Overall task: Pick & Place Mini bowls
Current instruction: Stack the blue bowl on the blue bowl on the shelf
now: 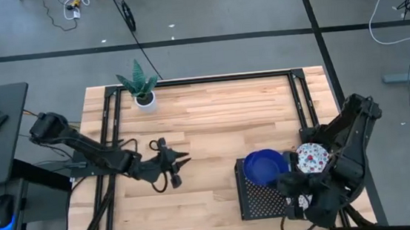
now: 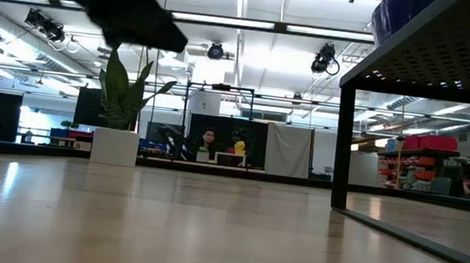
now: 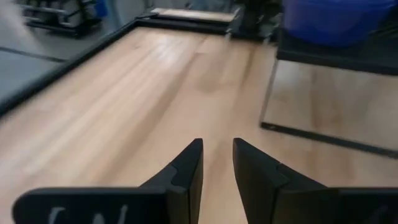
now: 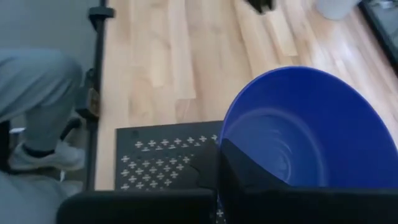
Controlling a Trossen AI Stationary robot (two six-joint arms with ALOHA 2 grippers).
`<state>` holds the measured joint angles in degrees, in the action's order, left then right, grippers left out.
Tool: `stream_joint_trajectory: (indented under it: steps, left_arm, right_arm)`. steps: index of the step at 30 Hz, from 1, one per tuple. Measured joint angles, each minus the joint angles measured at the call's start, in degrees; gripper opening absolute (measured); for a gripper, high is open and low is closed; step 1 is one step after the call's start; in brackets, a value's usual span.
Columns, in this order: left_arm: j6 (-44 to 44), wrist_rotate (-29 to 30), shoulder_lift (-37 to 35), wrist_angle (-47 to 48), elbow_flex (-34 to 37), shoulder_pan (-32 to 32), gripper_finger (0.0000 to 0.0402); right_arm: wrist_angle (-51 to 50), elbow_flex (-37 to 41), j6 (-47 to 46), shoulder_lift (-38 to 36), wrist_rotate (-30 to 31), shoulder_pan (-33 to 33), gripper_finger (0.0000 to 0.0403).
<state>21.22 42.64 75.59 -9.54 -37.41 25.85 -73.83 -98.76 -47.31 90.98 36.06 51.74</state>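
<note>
A glossy blue mini bowl (image 1: 264,165) (image 4: 305,124) is over the far left part of a black perforated stand (image 1: 259,199) at the table's right, with my right gripper (image 1: 287,184) (image 4: 239,165) shut on it. A white floral mini bowl (image 1: 313,158) shows just right of the blue one, beside my right arm; what it rests on is hidden. My left gripper (image 1: 175,162) (image 3: 217,155) hovers over bare wood left of the table's middle, its fingers a little open with nothing between them. My right gripper holds the blue bowl by the rim (image 4: 231,134) on the side nearest the table's near right corner. The fingers slant down from that side, and one dark finger (image 4: 249,174) covers the place of contact. The bowl sits tilted above the stand; I cannot tell whether it touches it.
A white plant pot (image 1: 145,99) (image 2: 115,146) with a green plant stands at the far left of the table. A black frame (image 1: 187,80) runs round the table's edges. Bare wood (image 1: 206,122) lies between the two arms. A person's leg and shoe (image 4: 37,124) show beyond the table's edge.
</note>
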Motion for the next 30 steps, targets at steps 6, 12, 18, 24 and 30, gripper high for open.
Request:
stream_joint_trajectory:
  steps: [6,12,18,24,30]
  left_arm:
    - [0.45,-2.84,-0.02,-16.92,8.85,3.09,0.0091]
    - [0.67,-3.05,-0.02,-20.72,10.65,4.02,0.0092]
    - [0.62,-3.92,-0.02,-20.96,10.67,4.04,0.0092]
    - [0.58,-4.14,-0.02,-20.96,10.67,4.04,0.0092]
    - [0.54,-4.17,-0.02,-20.96,10.67,4.02,0.0092]
  right_arm:
    - [1.03,4.96,-4.11,0.04,2.51,-0.31,0.0000]
    - [5.07,8.62,-3.95,0.39,2.37,-3.19,0.0000]
    - [4.65,8.85,-3.21,1.44,0.35,-4.28,0.0000]
    - [3.78,8.85,-4.38,1.46,0.34,-4.33,0.0000]
    - [6.46,10.97,-2.35,1.76,-2.82,-4.57,0.0000]
